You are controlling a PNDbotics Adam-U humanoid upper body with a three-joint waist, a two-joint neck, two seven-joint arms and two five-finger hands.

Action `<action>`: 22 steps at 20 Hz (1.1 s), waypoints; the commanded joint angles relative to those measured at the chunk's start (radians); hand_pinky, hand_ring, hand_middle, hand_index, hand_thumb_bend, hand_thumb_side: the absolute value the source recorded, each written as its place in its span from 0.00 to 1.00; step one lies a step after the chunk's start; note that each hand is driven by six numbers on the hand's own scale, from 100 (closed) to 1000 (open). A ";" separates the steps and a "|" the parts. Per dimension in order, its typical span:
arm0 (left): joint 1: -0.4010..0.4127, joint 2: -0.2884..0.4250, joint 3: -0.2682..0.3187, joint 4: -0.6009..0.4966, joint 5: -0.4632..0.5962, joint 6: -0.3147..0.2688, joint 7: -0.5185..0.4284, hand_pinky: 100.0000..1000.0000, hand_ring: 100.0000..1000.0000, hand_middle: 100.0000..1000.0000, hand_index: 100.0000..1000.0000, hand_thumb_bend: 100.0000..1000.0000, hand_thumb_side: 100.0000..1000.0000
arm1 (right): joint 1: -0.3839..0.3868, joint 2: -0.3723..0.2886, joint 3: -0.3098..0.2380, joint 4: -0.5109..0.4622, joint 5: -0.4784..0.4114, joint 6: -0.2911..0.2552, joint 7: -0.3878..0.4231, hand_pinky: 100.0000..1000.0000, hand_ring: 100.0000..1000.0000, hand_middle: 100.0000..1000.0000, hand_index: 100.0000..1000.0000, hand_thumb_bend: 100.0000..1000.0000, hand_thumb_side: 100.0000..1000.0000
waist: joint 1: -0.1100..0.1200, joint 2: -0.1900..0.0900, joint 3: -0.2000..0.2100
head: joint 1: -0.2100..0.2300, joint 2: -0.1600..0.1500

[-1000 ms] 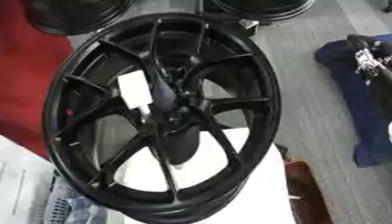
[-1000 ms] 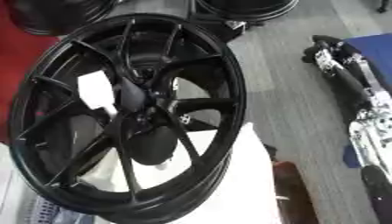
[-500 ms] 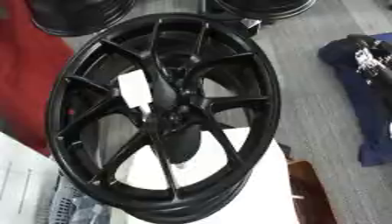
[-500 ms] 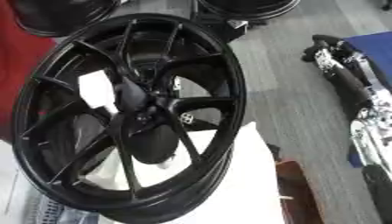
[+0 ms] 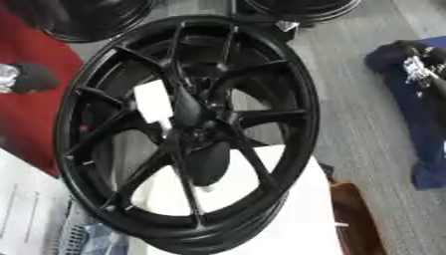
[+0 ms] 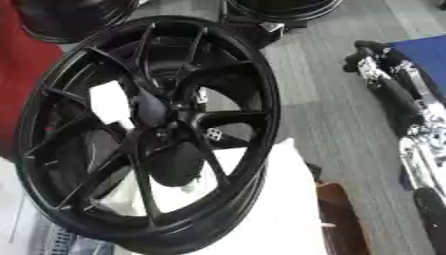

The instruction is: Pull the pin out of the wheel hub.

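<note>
A large black spoked wheel (image 5: 187, 134) stands tilted on a white surface. At its hub (image 5: 198, 130) a white oblong piece (image 5: 154, 103), which looks like the pin, sticks up on the left side of the centre. My right hand (image 6: 370, 56) hangs far to the right of the wheel over the grey floor, fingers relaxed, holding nothing; its arm (image 6: 418, 124) runs down the right edge. A black and silver part (image 5: 24, 77), seemingly my left arm, pokes in at the left edge, apart from the rim; its hand is hard to make out.
More black rims (image 5: 300, 7) lie at the top. A red surface (image 5: 26, 119) is on the left and a blue cloth (image 5: 427, 129) on the right. A white block (image 5: 287, 219) carries the wheel, and a brown box (image 5: 353, 219) stands beside it.
The whole picture has shifted slightly, so the camera moved. The black and silver part at the left edge has come into view. The right hand stays in place.
</note>
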 commanded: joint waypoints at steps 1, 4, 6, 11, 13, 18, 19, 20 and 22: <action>-0.050 -0.028 -0.036 0.017 -0.001 0.053 0.008 0.75 0.66 0.62 0.80 0.49 0.58 | -0.005 -0.025 -0.003 -0.008 0.011 0.001 0.003 0.96 0.72 0.62 0.79 0.00 0.44 | -0.001 -0.016 -0.002 | 0.003 -0.001; -0.080 -0.063 -0.066 0.030 0.003 0.094 0.016 0.75 0.65 0.62 0.81 0.50 0.59 | -0.006 -0.021 -0.003 -0.007 0.015 0.002 0.004 0.96 0.72 0.62 0.79 0.00 0.45 | 0.000 -0.008 -0.004 | 0.004 0.000; -0.097 -0.087 -0.083 0.041 0.004 0.124 0.025 0.75 0.65 0.61 0.81 0.50 0.59 | -0.008 -0.018 -0.002 -0.006 0.018 0.003 0.005 0.96 0.72 0.62 0.79 0.00 0.45 | -0.001 -0.002 -0.006 | 0.005 0.000; -0.130 -0.141 -0.124 0.074 -0.009 0.191 0.045 0.75 0.66 0.62 0.81 0.53 0.59 | -0.012 -0.011 -0.002 -0.005 0.023 0.004 0.008 0.96 0.72 0.62 0.79 0.00 0.45 | -0.005 0.012 -0.008 | 0.011 -0.004; -0.141 -0.160 -0.142 0.091 -0.023 0.212 0.044 0.75 0.67 0.63 0.81 0.55 0.58 | -0.014 -0.008 -0.001 -0.005 0.024 0.004 0.010 0.96 0.72 0.62 0.79 0.00 0.46 | -0.006 0.016 -0.009 | 0.014 -0.005; -0.153 -0.190 -0.173 0.132 -0.065 0.236 0.030 0.75 0.67 0.64 0.81 0.57 0.57 | -0.015 -0.003 -0.001 -0.002 0.028 0.005 0.013 0.96 0.72 0.62 0.79 0.00 0.46 | -0.006 0.022 -0.011 | 0.018 -0.004; -0.152 -0.193 -0.177 0.139 -0.070 0.236 0.026 0.75 0.67 0.64 0.80 0.57 0.57 | -0.015 -0.002 -0.001 -0.001 0.029 0.005 0.013 0.96 0.72 0.62 0.79 0.00 0.46 | -0.006 0.023 -0.011 | 0.018 -0.003; -0.151 -0.196 -0.180 0.145 -0.075 0.235 0.020 0.75 0.67 0.64 0.80 0.57 0.57 | -0.015 -0.001 -0.001 -0.001 0.029 0.005 0.013 0.96 0.72 0.62 0.79 0.00 0.46 | -0.006 0.024 -0.012 | 0.018 -0.003; -0.151 -0.201 -0.188 0.154 -0.082 0.233 0.007 0.75 0.67 0.64 0.80 0.58 0.56 | -0.015 0.000 -0.002 0.000 0.030 0.005 0.013 0.96 0.72 0.62 0.79 0.00 0.46 | -0.005 0.026 -0.012 | 0.018 -0.001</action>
